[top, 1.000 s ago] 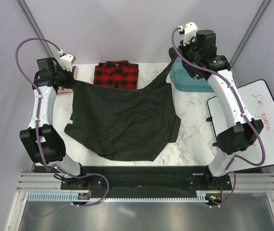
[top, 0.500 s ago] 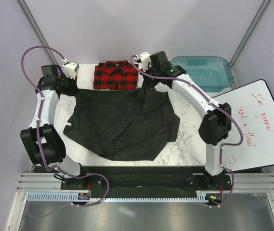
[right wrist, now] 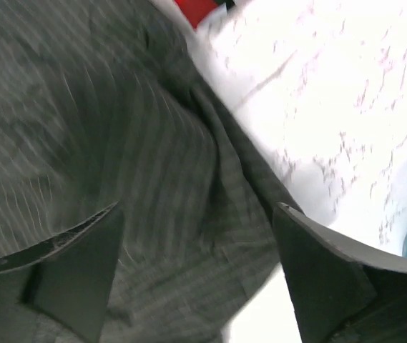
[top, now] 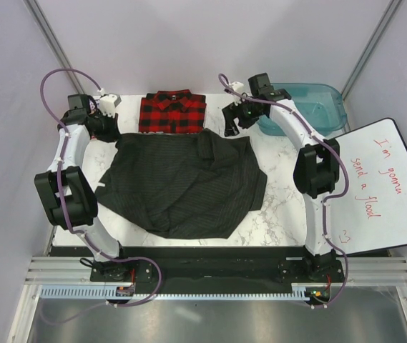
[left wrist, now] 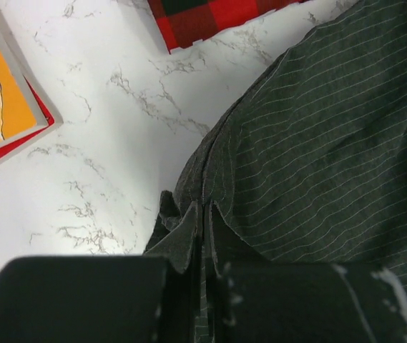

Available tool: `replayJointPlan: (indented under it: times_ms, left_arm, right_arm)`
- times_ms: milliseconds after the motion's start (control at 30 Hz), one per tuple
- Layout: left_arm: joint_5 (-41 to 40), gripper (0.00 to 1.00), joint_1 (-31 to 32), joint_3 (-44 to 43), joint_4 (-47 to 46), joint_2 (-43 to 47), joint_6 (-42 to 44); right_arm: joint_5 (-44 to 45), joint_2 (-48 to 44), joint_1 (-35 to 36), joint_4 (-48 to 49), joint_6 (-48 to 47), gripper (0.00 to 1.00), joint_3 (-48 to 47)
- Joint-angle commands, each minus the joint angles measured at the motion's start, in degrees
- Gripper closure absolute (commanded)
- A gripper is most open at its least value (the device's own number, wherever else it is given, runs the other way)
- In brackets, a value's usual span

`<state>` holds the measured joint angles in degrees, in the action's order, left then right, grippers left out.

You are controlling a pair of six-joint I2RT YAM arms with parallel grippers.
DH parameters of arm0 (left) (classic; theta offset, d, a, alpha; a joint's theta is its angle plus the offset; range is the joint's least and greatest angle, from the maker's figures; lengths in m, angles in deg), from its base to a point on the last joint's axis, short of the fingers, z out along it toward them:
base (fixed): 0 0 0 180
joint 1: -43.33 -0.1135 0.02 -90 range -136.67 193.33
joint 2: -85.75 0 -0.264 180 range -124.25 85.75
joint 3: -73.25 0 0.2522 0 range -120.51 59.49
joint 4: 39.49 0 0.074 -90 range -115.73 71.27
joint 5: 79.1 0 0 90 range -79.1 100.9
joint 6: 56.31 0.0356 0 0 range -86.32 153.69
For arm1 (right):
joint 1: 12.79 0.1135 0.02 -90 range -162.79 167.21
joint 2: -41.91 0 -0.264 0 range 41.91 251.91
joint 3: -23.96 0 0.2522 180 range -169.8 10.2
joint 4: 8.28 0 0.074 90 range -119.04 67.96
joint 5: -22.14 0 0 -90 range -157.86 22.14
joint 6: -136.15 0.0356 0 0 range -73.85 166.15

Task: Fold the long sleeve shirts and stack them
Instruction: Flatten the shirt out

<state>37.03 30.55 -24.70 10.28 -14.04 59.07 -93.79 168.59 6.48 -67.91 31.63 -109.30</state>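
Fabric at a corner of the charcoal pinstriped shirt (top: 182, 186) is pinched in my left gripper (left wrist: 203, 214), jaws pressed together, just left of the folded plaid shirt (top: 172, 113). My right gripper (right wrist: 196, 214) hangs spread wide and holds nothing, just right of the plaid shirt. The charcoal shirt lies spread out directly in front of it.

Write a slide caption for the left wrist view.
Left gripper pinches an edge of the dark pinstriped shirt on a marble table, near a plaid shirt and a book.
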Motion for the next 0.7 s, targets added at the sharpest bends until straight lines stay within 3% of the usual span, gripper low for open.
replayJointPlan:
  times_ms: [0,200,367,533,667]
  left_arm:
    - [3.4,0.98,-0.32,-3.8,1.96,-1.72,0.19]
    - [3.14,0.98,-0.32,-4.32,3.28,-2.34,1.24]
    - [2.78,0.98,-0.32,-4.5,3.63,-2.43,1.42]
    - [2.96,0.98,-0.32,-4.68,4.15,-2.6,1.24]
    - [2.52,0.98,-0.32,-4.85,4.42,-2.61,1.42]
  right_arm:
    - [-10.0,-1.43,0.07,-4.59,-4.9,0.17,1.73]
    - [-13.88,4.72,0.16,-4.23,-1.12,0.18,-1.52]
    - [-11.42,6.65,0.95,0.25,1.33,0.22,1.55]
    - [-9.66,10.96,1.47,3.68,4.85,0.11,-0.73]
    - [-16.32,10.18,1.91,4.2,6.35,0.17,-1.18]
